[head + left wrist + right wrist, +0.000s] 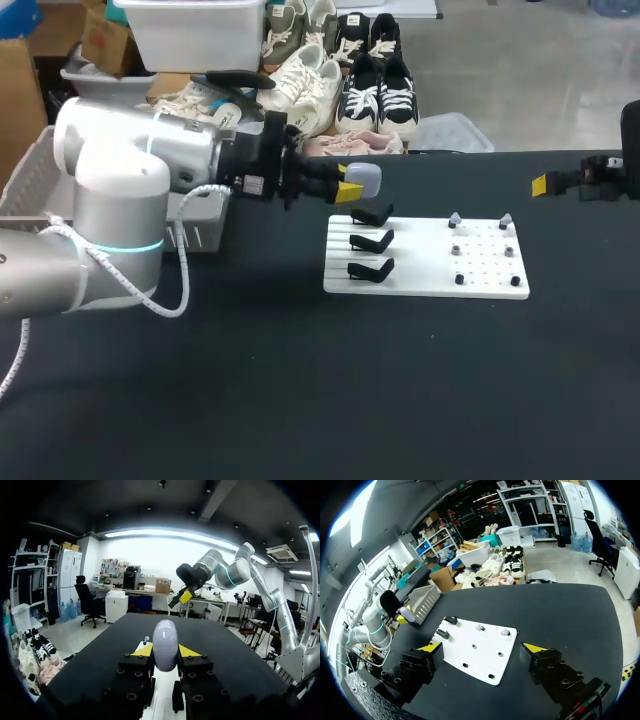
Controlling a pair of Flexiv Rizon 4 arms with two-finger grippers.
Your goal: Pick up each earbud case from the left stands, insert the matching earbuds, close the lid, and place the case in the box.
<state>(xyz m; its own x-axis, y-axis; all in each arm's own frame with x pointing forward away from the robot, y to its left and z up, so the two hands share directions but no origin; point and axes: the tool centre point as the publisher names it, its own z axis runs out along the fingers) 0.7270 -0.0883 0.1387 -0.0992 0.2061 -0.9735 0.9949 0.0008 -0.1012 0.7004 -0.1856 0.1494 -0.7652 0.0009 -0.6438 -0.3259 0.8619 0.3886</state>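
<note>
Gripping the earbud case (165, 651) from two opposite sides, your left end effector (350, 183) holds it above the far-left corner of the white board (420, 285), just over the far stand (372, 213). The case looks light, rigid, glossy and rounded, so likely slippery. Keep your hold across the mid-body, clear of the lid. Your right end effector (482, 650) hangs wide open and empty, well off to the right.

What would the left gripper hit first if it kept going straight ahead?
Probably the right gripper, facing it across the table; the way between looks free, though depth is unclear.
</note>
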